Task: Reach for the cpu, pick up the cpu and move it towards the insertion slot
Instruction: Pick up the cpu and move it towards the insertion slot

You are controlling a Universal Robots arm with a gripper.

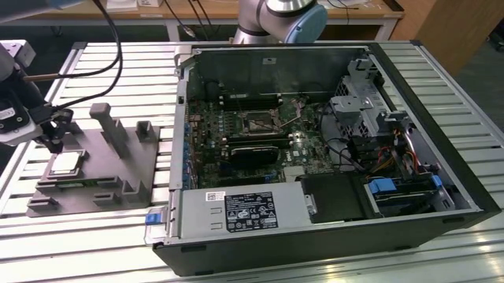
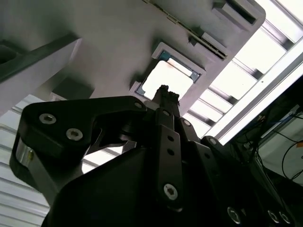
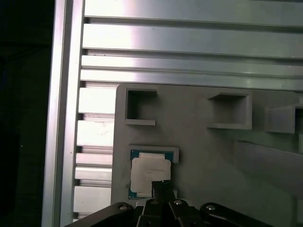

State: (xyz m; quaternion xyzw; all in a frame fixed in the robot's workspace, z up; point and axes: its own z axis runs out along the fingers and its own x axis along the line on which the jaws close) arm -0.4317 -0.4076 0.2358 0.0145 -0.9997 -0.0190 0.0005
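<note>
Gripper [image 1: 54,146] is seen at the exterior view's left edge, poised just above the cpu [image 1: 65,164]; open or closed cannot be told, nor can contact. The cpu is seated flat in the grey fixture block [image 1: 106,168], lower left of frame; the insertion slot [image 1: 258,122] is located mid-frame inside the computer case [image 1: 315,247], well apart.

Arm [image 1: 272,15]: silver-grey joints, pale blue cap [image 1: 308,23]. Wrist block [image 1: 12,115]: white and black housing, with black cables [image 1: 117,53] running to it. Gripper [image 2: 164,92]: matt black angular links, silver round-head screws [image 2: 169,191] in the second wrist view.
</note>
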